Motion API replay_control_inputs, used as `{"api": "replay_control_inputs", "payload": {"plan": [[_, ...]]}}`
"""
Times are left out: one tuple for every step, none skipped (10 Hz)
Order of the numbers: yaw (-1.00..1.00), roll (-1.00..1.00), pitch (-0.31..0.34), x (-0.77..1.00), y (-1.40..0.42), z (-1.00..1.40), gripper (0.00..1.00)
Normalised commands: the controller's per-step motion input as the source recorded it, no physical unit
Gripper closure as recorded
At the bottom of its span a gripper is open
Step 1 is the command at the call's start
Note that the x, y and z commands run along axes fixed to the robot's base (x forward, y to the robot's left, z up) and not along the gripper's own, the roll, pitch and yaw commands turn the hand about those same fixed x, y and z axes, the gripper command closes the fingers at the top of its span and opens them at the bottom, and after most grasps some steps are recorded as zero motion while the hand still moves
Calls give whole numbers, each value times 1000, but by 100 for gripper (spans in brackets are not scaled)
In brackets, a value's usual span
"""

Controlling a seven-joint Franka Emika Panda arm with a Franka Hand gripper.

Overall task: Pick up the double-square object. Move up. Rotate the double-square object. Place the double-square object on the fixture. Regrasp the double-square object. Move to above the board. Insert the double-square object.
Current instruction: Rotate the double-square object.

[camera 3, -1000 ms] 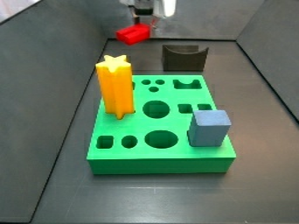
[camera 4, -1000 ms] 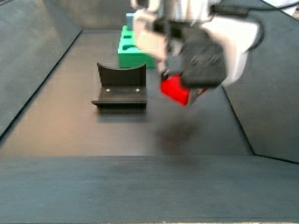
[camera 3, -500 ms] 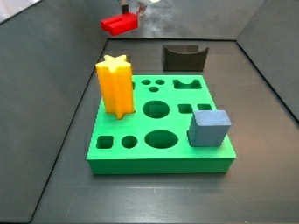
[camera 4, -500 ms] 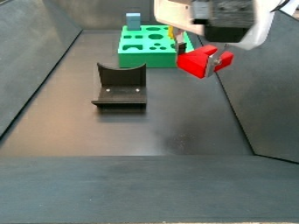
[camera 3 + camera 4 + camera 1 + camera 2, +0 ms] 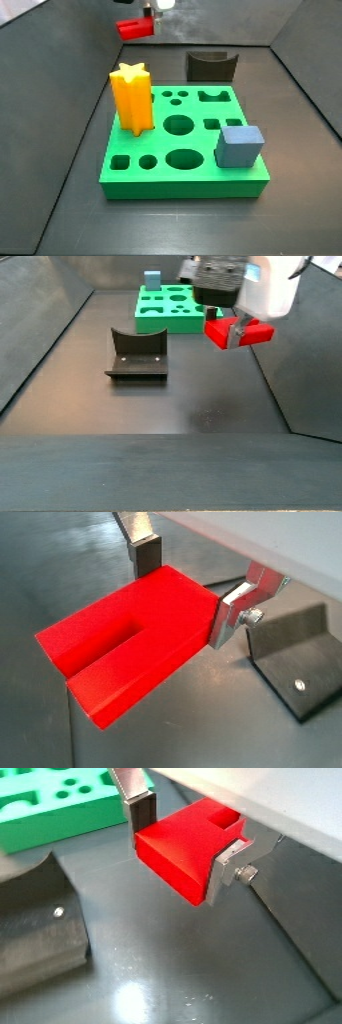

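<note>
The gripper [image 5: 187, 584] was clamped on the double-square object [image 5: 131, 642], its two fingers [image 5: 147, 552] pressing opposite sides of the red block's end in both wrist views. In a side view the double-square object [image 5: 238, 332] hung in the air below the gripper [image 5: 230, 318], well above the dark floor, to the right of the fixture [image 5: 136, 354] and nearer than the board [image 5: 167, 311]. A yellow star [image 5: 131, 97] and a grey-blue cube [image 5: 241, 146] stood on the board [image 5: 183, 150].

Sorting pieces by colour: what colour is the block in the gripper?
Glossy red block, clearest in a wrist view, clamped in the gripper.
</note>
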Motion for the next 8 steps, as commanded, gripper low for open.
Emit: {"api": "replay_control_inputs", "payload": {"plan": [[-1000,-9,1,23,19,-43,100],[-1000,-10,2,22,19,-42,100],[-1000,-10,2,20,19,-42,100],[-1000,-11,2,19,18,-41,100],[-1000,-11,2,19,18,-41,100],[-1000,-12,3,18,18,-41,100],[-1000,-12,3,18,18,-42,100],[-1000,-13,3,18,18,-42,100]]}}
